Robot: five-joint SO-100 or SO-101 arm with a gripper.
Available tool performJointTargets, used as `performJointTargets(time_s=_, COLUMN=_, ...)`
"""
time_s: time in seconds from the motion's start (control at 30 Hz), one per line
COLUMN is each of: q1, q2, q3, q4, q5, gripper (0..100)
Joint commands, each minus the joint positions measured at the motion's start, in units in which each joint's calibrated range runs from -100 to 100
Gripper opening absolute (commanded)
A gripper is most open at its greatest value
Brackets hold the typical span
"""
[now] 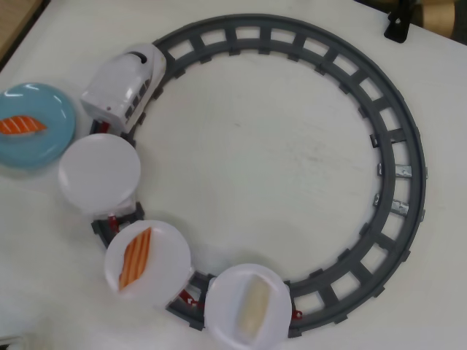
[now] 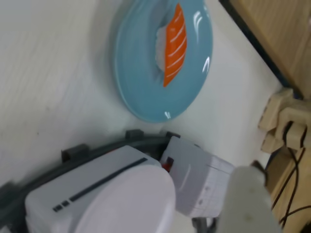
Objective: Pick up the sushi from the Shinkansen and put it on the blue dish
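Observation:
The sushi (image 1: 22, 125), deep orange with white stripes, lies on the blue dish (image 1: 55, 109) at the far left of the overhead view. The wrist view shows the sushi (image 2: 175, 43) on the blue dish (image 2: 141, 73) too. The white Shinkansen (image 1: 124, 84) stands on the grey track just right of the dish, and also shows in the wrist view (image 2: 87, 189). The arm does not show in the overhead view. In the wrist view only a blurred pale part of the gripper (image 2: 248, 199) shows at the bottom right, so I cannot tell how its jaws stand.
Behind the train sit an empty white plate (image 1: 98, 171), a plate with a paler orange piece (image 1: 135, 257) and a plate with a cream-white piece (image 1: 252, 305). The grey track (image 1: 394, 131) forms a ring. A wooden edge and cables (image 2: 291, 145) lie beyond the dish.

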Motion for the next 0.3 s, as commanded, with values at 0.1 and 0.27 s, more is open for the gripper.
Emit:
performJointTargets(time_s=0.1, q1=-0.4, q2=-3.78, q3=12.1, q4=-6.3, q5=-0.75, gripper=24)
performJointTargets(time_s=0.27, q1=-0.49, q2=-4.11, q3=13.9, q4=-6.97, q5=-0.75, gripper=24)
